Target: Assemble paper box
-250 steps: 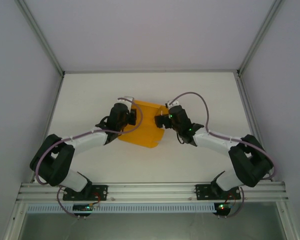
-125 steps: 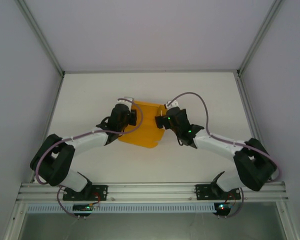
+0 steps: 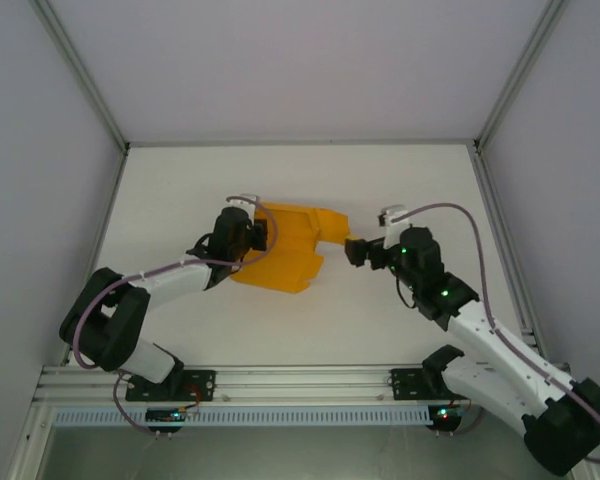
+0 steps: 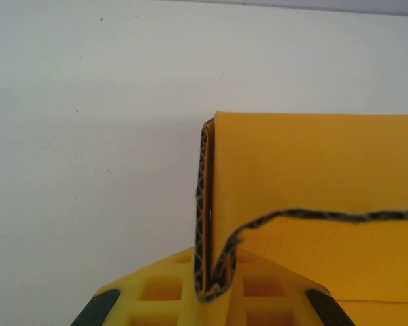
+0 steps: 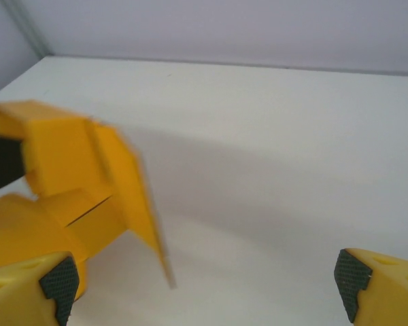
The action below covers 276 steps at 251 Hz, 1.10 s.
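Observation:
The paper box (image 3: pixel 290 252) is orange-yellow card, partly folded, lying mid-table with one flap raised toward the right. My left gripper (image 3: pixel 263 232) is shut on its left edge. In the left wrist view the doubled corrugated edge of the box (image 4: pixel 313 176) is pinched between the jaws of that gripper (image 4: pixel 214 285). My right gripper (image 3: pixel 357 250) stands open just right of the raised flap. Through the right wrist camera the box (image 5: pixel 68 170) sits at the left, blurred, its flap hanging near the left finger (image 5: pixel 58 284) of the open gripper (image 5: pixel 205 282).
The white table (image 3: pixel 400 180) is walled by pale panels at the back and both sides. An aluminium rail (image 3: pixel 300 382) carrying the arm bases runs along the near edge. Cables loop over both wrists.
My right gripper has moved away from the box's right edge and pulled back to the right, its arm swinging outward. The box has shifted and its right flap has swung outward. My left gripper keeps its hold.

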### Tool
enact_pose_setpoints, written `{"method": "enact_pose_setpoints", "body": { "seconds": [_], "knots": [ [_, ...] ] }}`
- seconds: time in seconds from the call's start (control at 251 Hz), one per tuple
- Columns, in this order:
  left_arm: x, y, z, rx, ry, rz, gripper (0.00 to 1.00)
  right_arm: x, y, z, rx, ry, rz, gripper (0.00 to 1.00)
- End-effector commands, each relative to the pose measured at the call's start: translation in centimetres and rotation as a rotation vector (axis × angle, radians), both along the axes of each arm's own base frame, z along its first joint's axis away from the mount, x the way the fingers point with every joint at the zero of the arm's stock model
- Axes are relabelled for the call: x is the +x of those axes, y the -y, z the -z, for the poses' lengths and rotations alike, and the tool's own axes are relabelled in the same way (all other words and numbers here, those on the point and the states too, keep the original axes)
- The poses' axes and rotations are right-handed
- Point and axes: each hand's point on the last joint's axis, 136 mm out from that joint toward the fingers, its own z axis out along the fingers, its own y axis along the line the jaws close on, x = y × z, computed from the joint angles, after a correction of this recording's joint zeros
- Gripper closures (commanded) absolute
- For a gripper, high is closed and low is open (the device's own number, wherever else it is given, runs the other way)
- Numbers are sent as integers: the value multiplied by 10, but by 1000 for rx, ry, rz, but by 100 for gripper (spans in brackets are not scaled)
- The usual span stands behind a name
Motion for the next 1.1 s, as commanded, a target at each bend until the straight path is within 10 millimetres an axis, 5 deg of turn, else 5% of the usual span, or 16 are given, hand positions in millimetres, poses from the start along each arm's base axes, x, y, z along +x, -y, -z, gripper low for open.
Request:
{"method": "enact_pose_setpoints", "body": {
  "seconds": [0.0, 0.064, 0.239, 0.487, 0.762, 1.098],
  "knots": [
    [-2, 5, -23, -56, 52, 39, 100, 6, 19, 12, 65, -85, 21, 1],
    [-2, 2, -24, -63, 48, 31, 100, 13, 27, 15, 91, -118, 19, 2],
    [-2, 0, -26, -63, 45, 28, 100, 28, 12, 30, 73, -187, -111, 5],
    [-2, -3, -24, -52, 37, 17, 100, 34, -36, 45, 51, -249, -321, 13],
    [-1, -9, -18, -26, 24, -12, 100, 18, -81, 48, 41, -283, -543, 38],
    [-2, -12, -14, -10, 7, -26, 100, 18, -128, 52, 43, -312, -674, 46]
  ]
}}
